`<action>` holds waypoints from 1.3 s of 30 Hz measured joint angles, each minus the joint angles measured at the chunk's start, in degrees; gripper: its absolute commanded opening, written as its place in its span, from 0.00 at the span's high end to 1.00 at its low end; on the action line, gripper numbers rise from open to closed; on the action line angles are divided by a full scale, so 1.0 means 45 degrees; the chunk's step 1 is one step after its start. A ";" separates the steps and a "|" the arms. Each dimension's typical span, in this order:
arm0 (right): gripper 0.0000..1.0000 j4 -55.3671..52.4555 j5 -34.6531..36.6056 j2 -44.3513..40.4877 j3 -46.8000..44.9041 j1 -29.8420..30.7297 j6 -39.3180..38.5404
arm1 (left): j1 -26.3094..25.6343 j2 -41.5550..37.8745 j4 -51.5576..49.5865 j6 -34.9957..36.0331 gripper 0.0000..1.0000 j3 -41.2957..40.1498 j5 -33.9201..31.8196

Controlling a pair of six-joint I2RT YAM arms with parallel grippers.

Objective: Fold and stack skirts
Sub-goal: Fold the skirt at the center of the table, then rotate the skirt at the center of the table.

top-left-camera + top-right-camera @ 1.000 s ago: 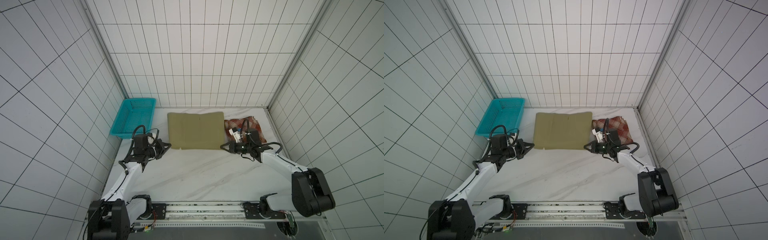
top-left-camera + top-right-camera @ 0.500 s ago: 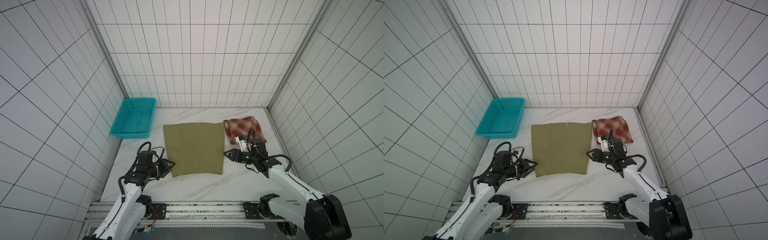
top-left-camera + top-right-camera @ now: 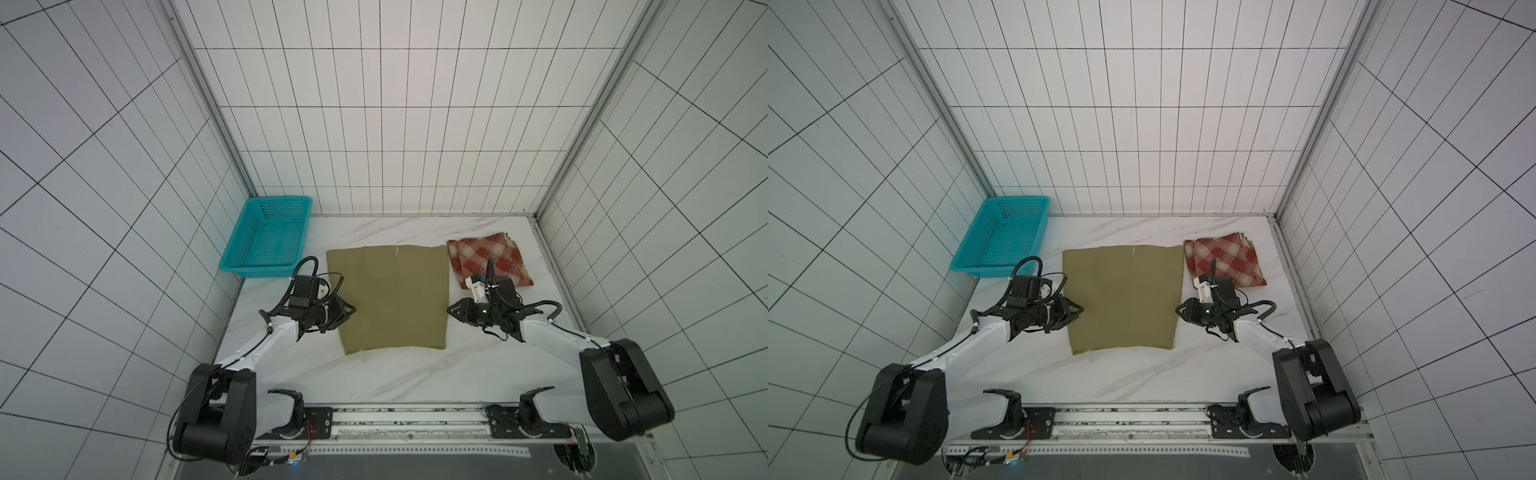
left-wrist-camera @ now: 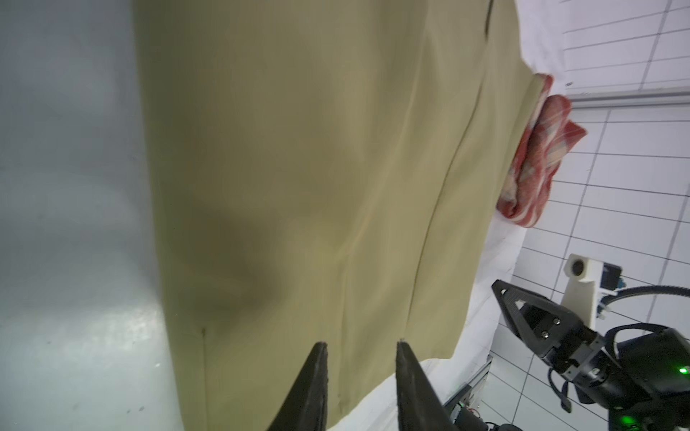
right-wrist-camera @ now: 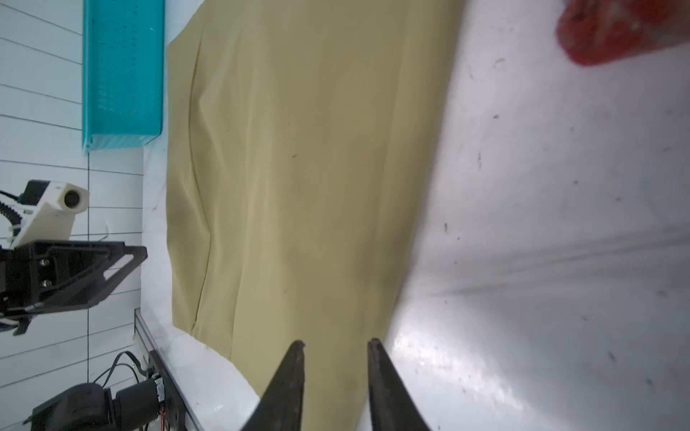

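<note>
Presently, in both top views:

1. Left claw [image 3: 350, 310] [image 3: 1079, 309]: released, jaws parted on nothing. Its tips stand at one side edge of the plain olive-khaki skirt [image 3: 395, 299] [image 3: 1125, 299] of soft cloth. I cannot tell whether they touch it.
2. Right claw [image 3: 452, 309] [image 3: 1179, 309]: also released and empty. Its tips are just beside the opposite side edge, facing my left claw across the cloth.
3. The olive-khaki skirt lies spread flat on the white marble-patterned table [image 3: 395, 374] [image 3: 1121, 374], between my two claws.
4. Red-rust and cream plaid skirt [image 3: 490, 257] [image 3: 1225, 259]: folded on the table behind my right claw's wrist, just beside the olive-khaki skirt's far corner.
5. Teal perforated plastic basket [image 3: 272, 200] [image 3: 1017, 199]: beyond my left claw, against the wall, apart from both skirts.

Left wrist view:

- My left claw [image 4: 360, 343] shows two dark fingers [image 4: 311, 380] with a clear gap and nothing gripped.
- The olive-khaki skirt [image 4: 317, 168] fills the space ahead of the tips.
- The plaid skirt [image 4: 534, 160] is bunched past the cloth's far side.
- My right claw [image 4: 502, 294] is opposite.

Right wrist view:

- My right claw [image 5: 336, 341] has its fingers [image 5: 287, 377] parted and empty.
- The edge of the olive-khaki skirt [image 5: 298, 168] runs close beside the tips, with bare table [image 5: 541, 224] alongside.
- The basket [image 5: 123, 74] stands past the cloth's far edge, and my left claw [image 5: 138, 253] faces me.
- The plaid skirt [image 5: 612, 30] is only a red blur off to one side.
</note>
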 measured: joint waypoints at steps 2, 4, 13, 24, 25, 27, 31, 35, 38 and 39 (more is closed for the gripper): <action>0.85 0.0267 0.0107 0.0743 0.0335 0.0000 0.0000 | -0.0321 0.0403 0.0204 0.0194 0.70 -0.0015 -0.0175; 0.89 0.0525 0.0243 0.1486 0.0758 0.0000 -0.0019 | -0.0612 0.0704 0.0491 0.0321 0.70 -0.0087 -0.0291; 0.92 0.0884 0.0442 0.4148 0.2900 0.0000 -0.0335 | -0.1467 0.1273 0.1851 0.0170 0.71 -0.1564 -0.0510; 0.92 0.0272 0.0578 0.7261 0.6309 0.0000 -0.1292 | -0.2443 0.0835 0.3487 -0.0816 0.71 -0.2521 -0.0563; 0.92 0.0199 0.0573 0.7592 0.6766 0.0000 -0.1399 | -0.2676 0.0670 0.3609 -0.0986 0.71 -0.2662 -0.0699; 0.92 0.0049 0.0568 0.8106 0.7524 0.0000 -0.1564 | -0.3181 0.0359 0.3769 -0.1370 0.71 -0.2929 -0.0899; 0.93 -0.0393 0.0627 0.8898 0.8859 -0.0015 -0.1885 | -0.4396 -0.0068 0.3876 -0.2011 0.71 -0.3162 -0.1389; 0.92 -0.0952 0.0782 0.8544 0.9083 -0.0029 -0.1962 | -0.4940 -0.0063 0.3104 -0.1870 0.71 -0.2701 -0.1530; 0.91 -0.1360 0.0801 0.7475 0.9083 -0.0024 -0.1953 | -0.4954 -0.0083 0.1841 -0.1326 0.71 -0.1564 -0.1826; 0.91 -0.1404 0.0801 0.7033 0.9073 -0.0015 -0.1943 | -0.4949 -0.0112 0.1579 -0.1161 0.71 -0.1171 -0.1923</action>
